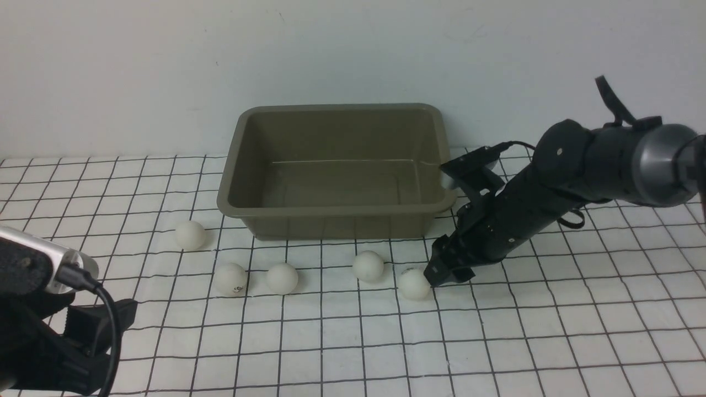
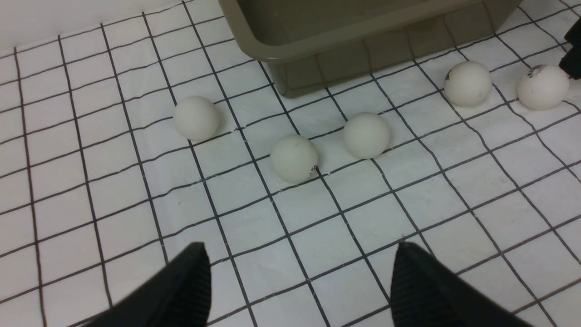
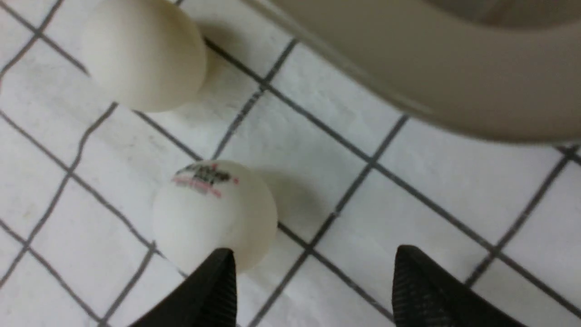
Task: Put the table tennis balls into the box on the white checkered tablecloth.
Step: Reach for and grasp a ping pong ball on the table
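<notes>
The likeliest fault is a glancing close: the right arm's black pincer [image 3: 313,272] stands spread and holds nothing, and the small matte white table tennis ball with the dark printed mark [image 3: 214,213] sits to one side of its gap, at one fingertip [image 3: 213,290] rather than centred between the two; shutting from this pose would probably knock the light, smooth sphere away across the white checkered tablecloth [image 1: 551,331], perhaps into the plain white ball just beside it [image 1: 368,266]; a sideways correction seems needed first, and pressing lower could snag the slightly wrinkled cloth; whether that fingertip actually touches the ball I cannot tell; the marked ball lies on the cloth near the right front corner of the olive-brown rectangular plastic box [image 1: 336,223], outside it, with three more white balls [image 1: 282,277] in a loose row further left, and the box looks empty; the left arm's black pincer [image 2: 299,268] is likewise spread and empty, low on the robot's side, well apart from the balls.
</notes>
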